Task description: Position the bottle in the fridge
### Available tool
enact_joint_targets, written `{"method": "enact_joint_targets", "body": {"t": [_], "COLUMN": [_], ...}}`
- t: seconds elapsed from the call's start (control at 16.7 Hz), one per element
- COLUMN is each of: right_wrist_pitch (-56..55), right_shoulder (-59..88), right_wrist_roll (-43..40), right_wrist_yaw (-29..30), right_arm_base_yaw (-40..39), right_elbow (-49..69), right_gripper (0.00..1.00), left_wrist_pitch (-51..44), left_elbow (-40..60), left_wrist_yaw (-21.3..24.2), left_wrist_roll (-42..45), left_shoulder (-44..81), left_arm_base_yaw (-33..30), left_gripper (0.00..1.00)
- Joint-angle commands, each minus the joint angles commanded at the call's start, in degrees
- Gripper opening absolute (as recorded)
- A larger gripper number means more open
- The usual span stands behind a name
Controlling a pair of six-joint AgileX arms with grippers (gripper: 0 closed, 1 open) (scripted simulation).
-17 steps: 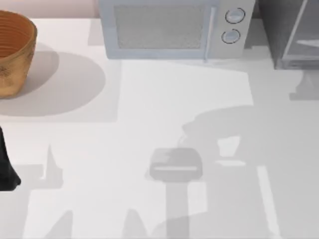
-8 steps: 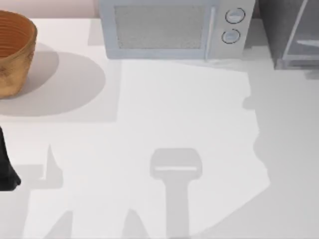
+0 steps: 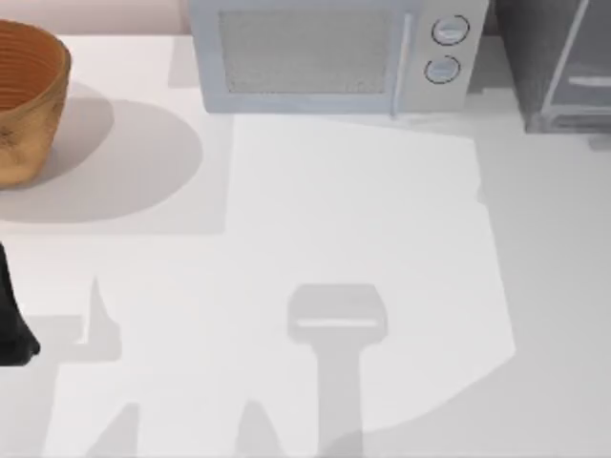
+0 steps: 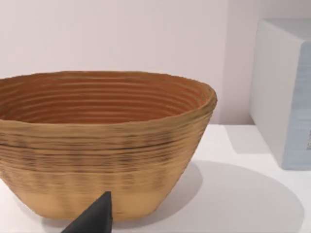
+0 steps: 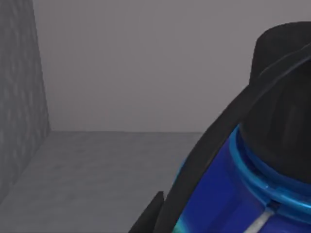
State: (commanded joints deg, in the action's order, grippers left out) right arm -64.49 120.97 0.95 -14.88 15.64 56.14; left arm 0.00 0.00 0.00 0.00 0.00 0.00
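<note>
**Inspector:** What has changed on the table since a second ago?

**Operator:** The broad arm shadow that lay across the white table [image 3: 286, 191] right of centre has drawn off toward the right edge. My left arm [image 3: 11, 324] stays parked at the left edge, near the woven tan basket [image 3: 24, 100].

**Inspector:** Where is the bottle?

**Operator:** In my right wrist view, the small dark blue bottle with a turquoise shoulder band and round black cap [image 5: 252, 194] sits inside the dark grey speckled box-shaped fridge [image 3: 554, 67], whose grey floor and back wall lie behind it. A dark finger [image 5: 194, 184] of my right gripper lies against its side, pinching it.

**Inspector:** Left gripper?

**Operator:** One dark fingertip [image 4: 95, 218] shows; I cannot tell its spread. The light grey microwave [image 3: 334, 52] stands left of the fridge.
</note>
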Motion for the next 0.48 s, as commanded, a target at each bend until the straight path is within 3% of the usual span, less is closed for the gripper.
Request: {"method": "enact_joint_targets", "body": {"t": [0.24,0.48], "right_wrist_pitch": [3.16,8.99], "right_shoulder": [4.25,10.7], "right_wrist_roll": [-0.03,-0.11], "right_wrist_yaw": [0.72,2.01], "right_arm_base_yaw": [-0.57,-1.72], "right_elbow": [6.61,20.5], "right_gripper": [0.01,0.01], "left_wrist_pitch": [0.0,0.0], "left_elbow": [0.0,0.0], "left_wrist_yaw": [0.0,0.0], "left_wrist_roll": [0.0,0.0], "left_shoulder": [0.0,0.0], "left_arm_base_yaw": [0.0,0.0], "left_gripper": [1.0,1.0]}}
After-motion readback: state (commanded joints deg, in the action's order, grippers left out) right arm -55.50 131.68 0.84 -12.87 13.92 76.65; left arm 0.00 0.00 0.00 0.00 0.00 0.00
